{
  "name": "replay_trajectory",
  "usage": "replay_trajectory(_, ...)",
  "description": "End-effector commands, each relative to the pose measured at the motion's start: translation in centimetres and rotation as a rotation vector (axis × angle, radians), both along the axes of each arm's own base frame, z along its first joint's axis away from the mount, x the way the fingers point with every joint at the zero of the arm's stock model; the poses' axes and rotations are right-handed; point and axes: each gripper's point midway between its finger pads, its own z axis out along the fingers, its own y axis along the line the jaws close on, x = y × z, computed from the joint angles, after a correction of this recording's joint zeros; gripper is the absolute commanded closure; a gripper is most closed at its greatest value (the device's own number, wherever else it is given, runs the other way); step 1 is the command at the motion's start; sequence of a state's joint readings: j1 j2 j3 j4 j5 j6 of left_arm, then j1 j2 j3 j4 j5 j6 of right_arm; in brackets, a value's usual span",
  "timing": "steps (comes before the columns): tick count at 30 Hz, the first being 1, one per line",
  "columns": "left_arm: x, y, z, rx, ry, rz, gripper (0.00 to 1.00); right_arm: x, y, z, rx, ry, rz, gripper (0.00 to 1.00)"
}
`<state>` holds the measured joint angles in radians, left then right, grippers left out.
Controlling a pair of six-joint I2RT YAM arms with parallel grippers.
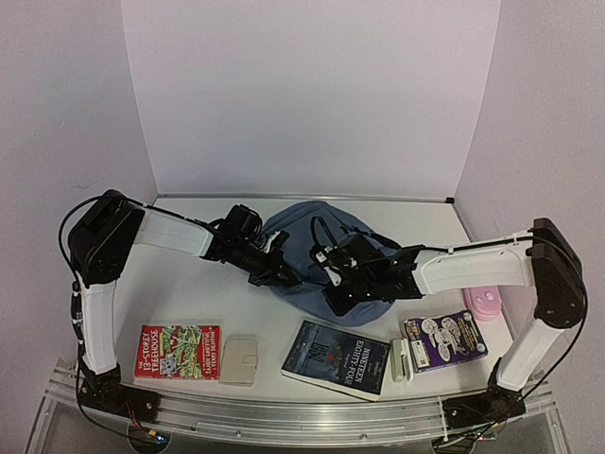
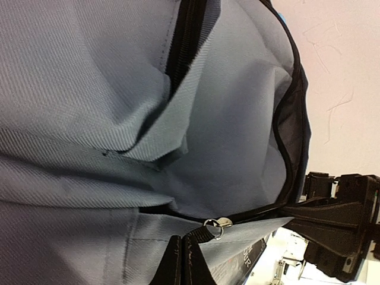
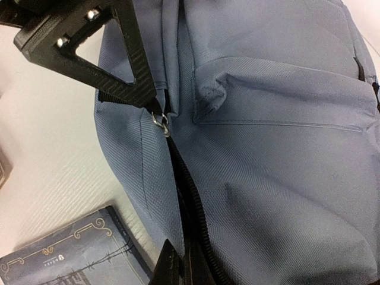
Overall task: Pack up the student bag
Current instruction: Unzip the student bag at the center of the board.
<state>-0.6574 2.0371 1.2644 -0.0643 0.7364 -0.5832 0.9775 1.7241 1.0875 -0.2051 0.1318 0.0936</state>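
From above, the slate-blue student bag point(image 1: 312, 241) lay on the white tabletop point(image 1: 189, 293) towards the back, about midway across, and both arms reached in over its near side. The left gripper point(image 1: 289, 277) and the right gripper point(image 1: 328, 286) met close together there. Along the front edge sat a red-and-green treehouse book point(image 1: 177, 352), a small beige case point(image 1: 239, 359), a dark-blue Nineteen Eighty-Four book point(image 1: 336, 357), a small white item point(image 1: 402, 360) and a purple book point(image 1: 444, 340). A pink pencil case point(image 1: 487, 304) lay further back on the right. Through the left wrist camera, grey-blue fabric filled nearly everything. The left gripper's two black fingers were pressed together at the bottom of the view, pinching the black tab of the zipper pull point(image 2: 218, 225) just below its small metal ring. Off to the right, the other gripper's finger lay along the bag's dark zipper edge. Through the right wrist camera, the black zipper track point(image 3: 191, 199) ran down to the right gripper's own fingers, which looked closed on the bag's seam. The left finger's tip touched the ring above, and the dark-blue book's corner showed lower left.
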Motion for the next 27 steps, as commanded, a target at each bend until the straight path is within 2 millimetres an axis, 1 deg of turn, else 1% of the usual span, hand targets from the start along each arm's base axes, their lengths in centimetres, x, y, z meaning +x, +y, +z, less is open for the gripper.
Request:
replay_trajectory(1,3.0,2.9,0.4,0.096,-0.073,0.099,1.00,-0.7,-0.8,2.9,0.064,-0.005,-0.031,1.00)
replay_trajectory(6,4.6,4.6,0.0,0.173,-0.119,0.161,1.00,-1.1,-0.7,3.9,0.101,0.000,-0.022,1.00)
replay_trajectory(11,6.0,6.3,-0.4,0.240,-0.143,0.237,1.00,-1.7,-0.8,3.9,0.108,0.013,-0.017,1.00)
replay_trajectory(13,6.2,6.8,-0.6,0.267,-0.145,0.255,1.00,-2.0,-0.8,3.8,0.109,0.019,-0.013,1.00)
replay_trajectory(16,6.3,7.9,-1.5,0.325,-0.132,0.296,1.00,-2.4,-0.7,3.7,0.111,0.025,-0.008,1.00)
replay_trajectory(18,6.1,8.3,-1.8,0.338,-0.125,0.310,1.00,-2.5,-0.7,3.8,0.116,0.026,-0.012,1.00)
replay_trajectory(20,5.7,8.1,-1.6,0.317,-0.121,0.304,1.00,-2.6,-0.7,4.2,0.133,0.028,-0.017,1.00)
replay_trajectory(22,5.2,7.6,-0.9,0.267,-0.121,0.282,1.00,-2.6,-0.6,5.1,0.167,0.024,-0.035,1.00)
replay_trajectory(23,4.9,7.3,-0.3,0.238,-0.124,0.270,1.00,-2.5,-0.5,5.6,0.187,0.024,-0.049,0.97)
replay_trajectory(24,4.7,7.0,0.3,0.211,-0.124,0.261,0.96,-2.5,-0.5,6.0,0.208,0.026,-0.061,0.83)
replay_trajectory(25,4.5,6.9,0.9,0.190,-0.123,0.254,0.89,-2.6,-0.4,6.6,0.231,0.030,-0.070,0.65)
replay_trajectory(26,4.3,6.8,1.4,0.178,-0.120,0.250,0.79,-2.7,-0.3,7.1,0.257,0.039,-0.074,0.45)
replay_trajectory(27,4.1,6.8,2.1,0.173,-0.124,0.249,0.65,-2.9,-0.2,8.0,0.290,0.044,-0.077,0.33)
